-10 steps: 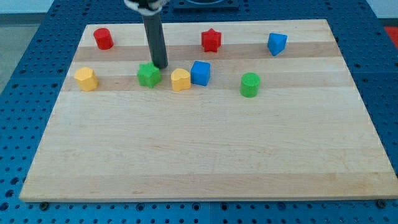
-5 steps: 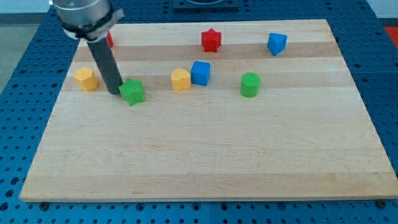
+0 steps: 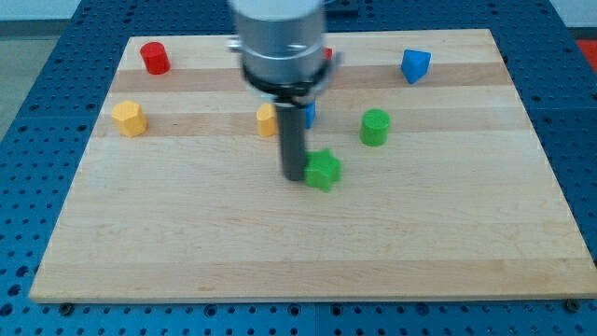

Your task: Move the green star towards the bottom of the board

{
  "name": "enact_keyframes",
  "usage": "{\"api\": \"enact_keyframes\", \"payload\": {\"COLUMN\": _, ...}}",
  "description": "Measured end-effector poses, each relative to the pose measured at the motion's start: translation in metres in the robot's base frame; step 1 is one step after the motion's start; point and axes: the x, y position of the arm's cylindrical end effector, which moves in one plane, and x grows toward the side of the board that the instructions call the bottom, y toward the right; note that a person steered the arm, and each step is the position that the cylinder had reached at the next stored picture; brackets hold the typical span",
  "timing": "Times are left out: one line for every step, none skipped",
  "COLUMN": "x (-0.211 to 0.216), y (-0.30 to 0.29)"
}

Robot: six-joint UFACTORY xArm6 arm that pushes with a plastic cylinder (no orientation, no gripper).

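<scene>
The green star [image 3: 324, 171] lies near the middle of the wooden board [image 3: 308, 252]. My tip [image 3: 294, 175] stands right against the star's left side, touching it. The dark rod rises from there toward the view's top, and the arm's body hides part of the blocks behind it.
A green cylinder [image 3: 375, 127] stands up and to the right of the star. A yellow block [image 3: 268, 120] and a blue block [image 3: 309, 114] show partly behind the rod. A red block [image 3: 326, 56] is mostly hidden. A blue block [image 3: 415, 65], a red cylinder [image 3: 155, 58] and a yellow block [image 3: 130, 119] lie farther off.
The green star has moved to the view's right and a little toward the bottom. My tip has moved with it, staying at its left side.
</scene>
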Motion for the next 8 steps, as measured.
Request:
{"api": "enact_keyframes", "payload": {"x": -0.011, "y": -0.018}}
{"api": "enact_keyframes", "payload": {"x": 0.01, "y": 0.052}}
{"api": "enact_keyframes", "payload": {"x": 0.06, "y": 0.112}}
{"api": "enact_keyframes", "payload": {"x": 0.076, "y": 0.118}}
{"api": "enact_keyframes", "payload": {"x": 0.048, "y": 0.076}}
{"api": "enact_keyframes", "payload": {"x": 0.021, "y": 0.086}}
{"api": "enact_keyframes", "payload": {"x": -0.011, "y": 0.126}}
{"api": "enact_keyframes", "payload": {"x": 0.011, "y": 0.152}}
